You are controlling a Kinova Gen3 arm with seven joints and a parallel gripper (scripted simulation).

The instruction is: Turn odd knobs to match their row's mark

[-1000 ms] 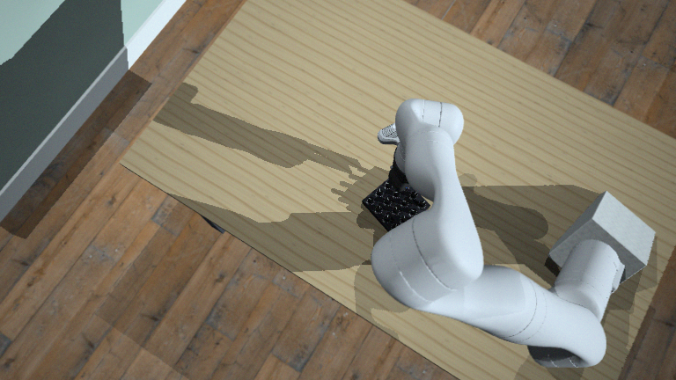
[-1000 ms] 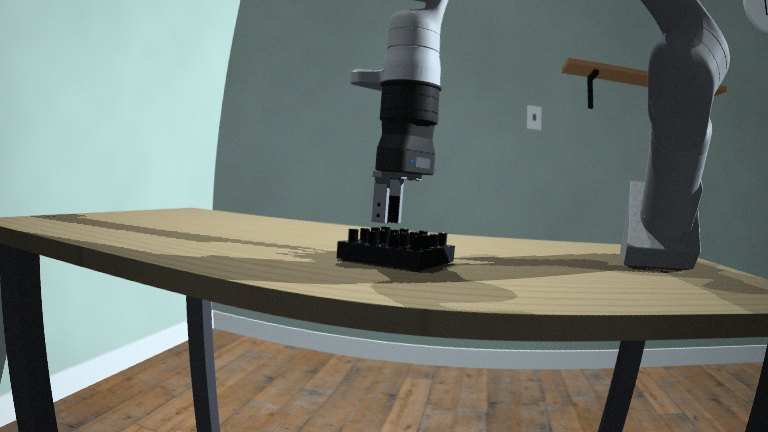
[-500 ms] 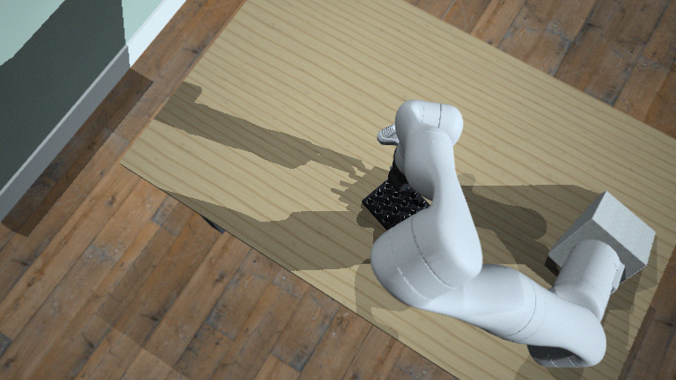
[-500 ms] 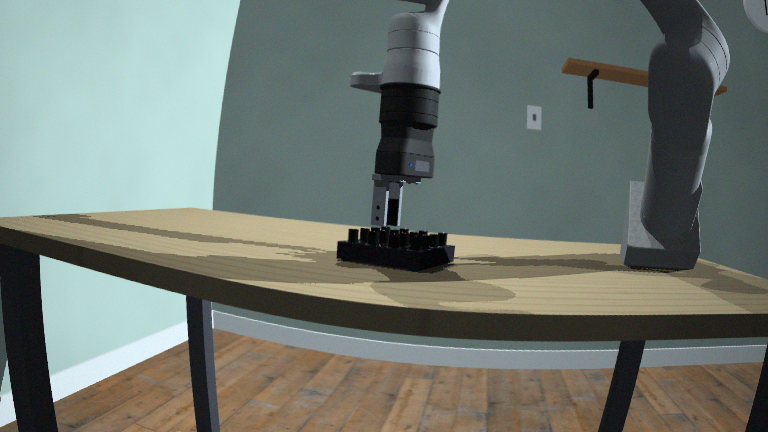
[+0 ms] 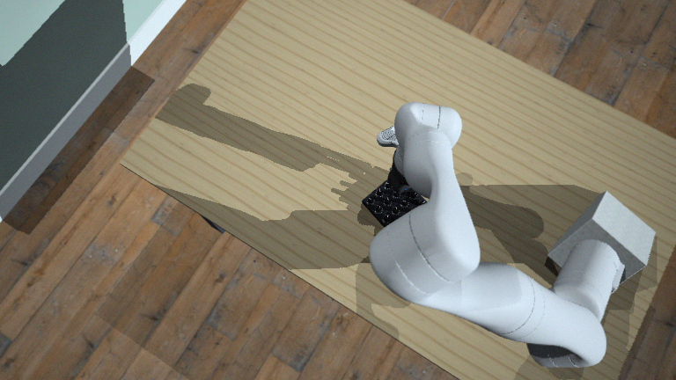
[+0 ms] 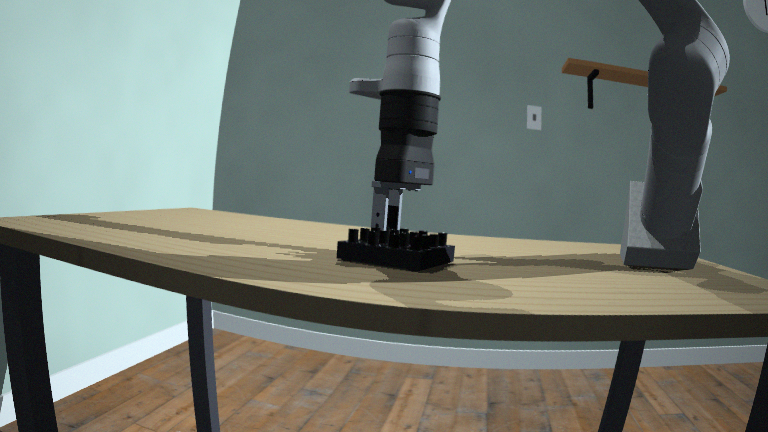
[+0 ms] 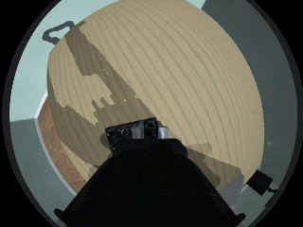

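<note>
The black knob box (image 5: pixel 373 213) (image 6: pixel 368 253) (image 7: pixel 112 142) stands upright on the table, with several short black knobs on top. My gripper (image 6: pixel 387 225) (image 7: pixel 151 127) points straight down, open partway, with its tips down at the height of the knob tops on the far side of the box in the exterior view. In the wrist view a knob (image 7: pixel 151 126) shows in the gap between the two fingers; contact cannot be made out. Another knob (image 7: pixel 124 130) stands beside the left finger. The arm hides part of the box in the top view. White lines and printed names are too small to read.
The wooden table (image 5: pixel 298 82) (image 6: pixel 254 280) carries the box and the arm's grey base block (image 5: pixel 622 231) (image 6: pixel 635 223). Other knobs (image 6: pixel 442 238) stand close around the fingers. The arm reaches over the box from the base side. A shelf (image 6: pixel 617 73) hangs on the wall behind.
</note>
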